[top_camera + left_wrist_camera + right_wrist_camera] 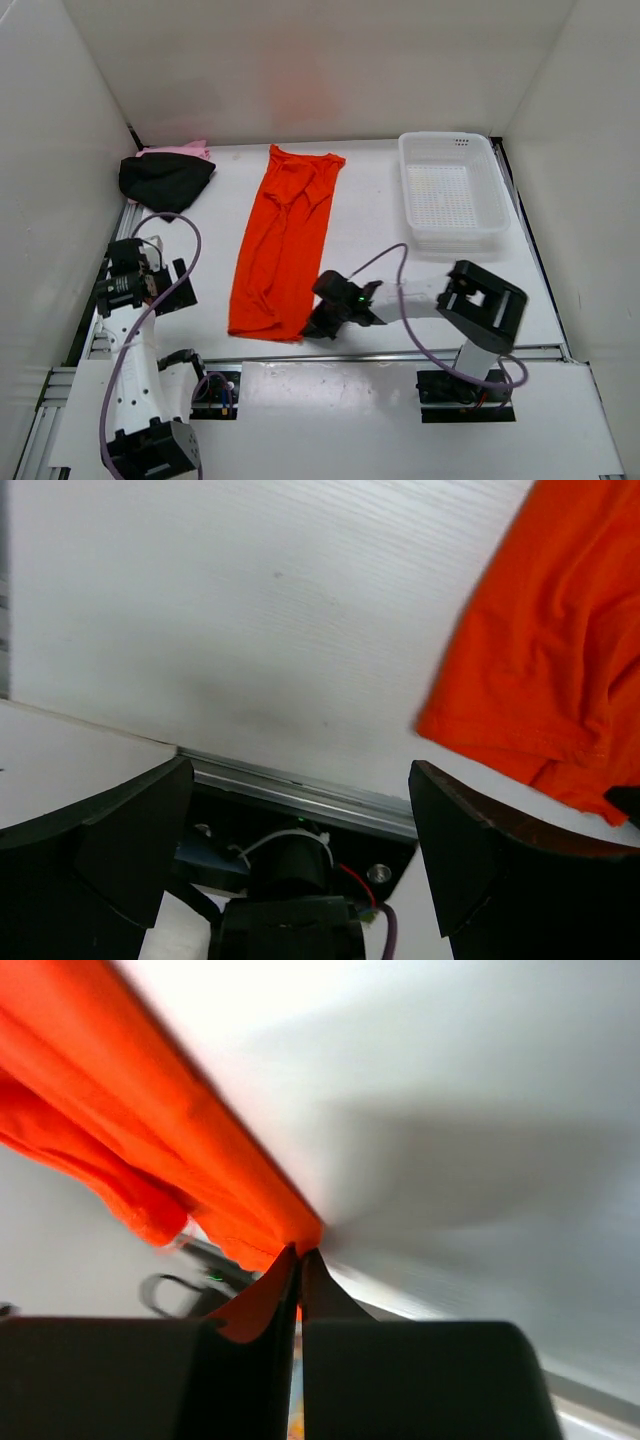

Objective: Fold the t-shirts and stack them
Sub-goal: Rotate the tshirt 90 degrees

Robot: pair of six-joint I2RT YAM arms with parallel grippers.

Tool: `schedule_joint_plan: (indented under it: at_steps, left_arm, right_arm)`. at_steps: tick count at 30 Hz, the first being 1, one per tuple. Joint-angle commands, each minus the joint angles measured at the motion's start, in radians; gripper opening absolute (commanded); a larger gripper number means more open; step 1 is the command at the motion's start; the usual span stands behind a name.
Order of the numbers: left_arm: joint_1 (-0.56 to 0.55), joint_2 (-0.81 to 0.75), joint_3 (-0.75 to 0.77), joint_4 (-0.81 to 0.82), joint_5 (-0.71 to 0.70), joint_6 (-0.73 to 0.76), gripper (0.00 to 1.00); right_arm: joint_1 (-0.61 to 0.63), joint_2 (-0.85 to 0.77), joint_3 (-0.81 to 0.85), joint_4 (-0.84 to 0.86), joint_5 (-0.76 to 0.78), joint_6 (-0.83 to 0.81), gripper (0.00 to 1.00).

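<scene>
The orange t-shirt (285, 240) lies folded into a long strip down the middle of the table. My right gripper (316, 325) is shut on its near right corner, and the cloth shows pinched between the jaws in the right wrist view (240, 1210). My left gripper (150, 285) is open and empty at the left, near the table's front edge; the orange hem shows at the right of the left wrist view (550, 670). The black t-shirt (165, 180) lies bunched at the far left, with the pink t-shirt (185, 150) partly hidden behind it.
A white mesh basket (452, 190) stands at the far right. A metal rail (400, 355) runs along the table's front edge, also in the left wrist view (300, 790). White walls close in the table on three sides.
</scene>
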Motion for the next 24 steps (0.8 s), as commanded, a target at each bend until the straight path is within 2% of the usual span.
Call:
schedule_joint_plan:
  at_steps: [1,3,5,7,8,10,11,13,14,15,16,18,19,20,21,22,23,24]
  left_arm:
    - [-0.069,0.045,0.051,-0.041,0.137,0.000,0.99]
    - [-0.135,0.074,0.088,-0.066,0.164,0.000,0.99]
    - [-0.252,0.123,0.153,-0.066,0.164,0.000,0.99]
    - [-0.347,0.171,0.200,-0.066,0.120,0.000,0.99]
    - [-0.479,0.221,0.230,-0.066,0.097,0.000,0.99]
    - [-0.629,0.263,0.240,-0.066,0.027,0.000,0.97]
    - [-0.780,0.289,0.240,-0.057,0.008,0.000,0.95]
    - [-0.940,0.289,0.240,0.026,-0.080,0.000,0.94]
    - [-1.017,0.263,0.240,0.064,-0.113,0.000,0.93]
    - [-1.153,0.216,0.249,0.099,-0.147,0.000,0.93]
    - [-1.203,0.190,0.266,0.176,-0.233,0.000,0.93]
    - [-1.251,0.148,0.318,0.260,-0.324,0.000,1.00]
    - [-1.251,0.148,0.344,0.274,-0.352,0.000,1.00]
    - [-1.251,0.180,0.388,0.191,-0.337,0.000,1.00]
    - [-1.186,0.265,0.478,0.120,-0.257,0.000,1.00]
    - [-1.133,0.301,0.491,0.066,-0.122,0.000,1.00]
    - [-1.089,0.320,0.473,0.046,0.124,0.000,1.00]
    - [-1.014,0.320,0.362,0.090,0.213,0.000,1.00]
  right_arm:
    - [-0.020,-0.130,-0.181,-0.113,0.051,-0.173,0.00]
    - [-0.020,-0.223,-0.237,-0.113,0.063,-0.257,0.00]
    - [-0.020,-0.291,-0.280,-0.140,0.075,-0.298,0.00]
    - [-0.031,-0.346,-0.303,-0.140,0.086,-0.351,0.00]
    - [-0.031,-0.363,-0.324,-0.140,0.074,-0.368,0.00]
    - [-0.040,-0.392,-0.324,-0.159,0.062,-0.449,0.16]
    - [-0.040,-0.414,-0.311,-0.176,0.061,-0.478,0.21]
    - [-0.040,-0.440,-0.282,-0.252,0.077,-0.547,0.33]
    - [-0.040,-0.454,-0.268,-0.275,0.087,-0.566,0.37]
    - [-0.040,-0.469,-0.257,-0.295,0.100,-0.577,0.40]
    - [-0.040,-0.506,-0.248,-0.318,0.112,-0.589,0.46]
    - [-0.040,-0.565,-0.248,-0.328,0.147,-0.589,0.53]
    - [-0.040,-0.582,-0.258,-0.337,0.159,-0.579,0.59]
    - [-0.040,-0.598,-0.258,-0.337,0.170,-0.569,0.61]
    - [-0.040,-0.621,-0.271,-0.337,0.193,-0.560,0.63]
    - [-0.040,-0.621,-0.271,-0.337,0.205,-0.542,0.64]
    - [-0.040,-0.633,-0.280,-0.337,0.219,-0.531,0.64]
    - [-0.040,-0.633,-0.280,-0.337,0.232,-0.520,0.64]
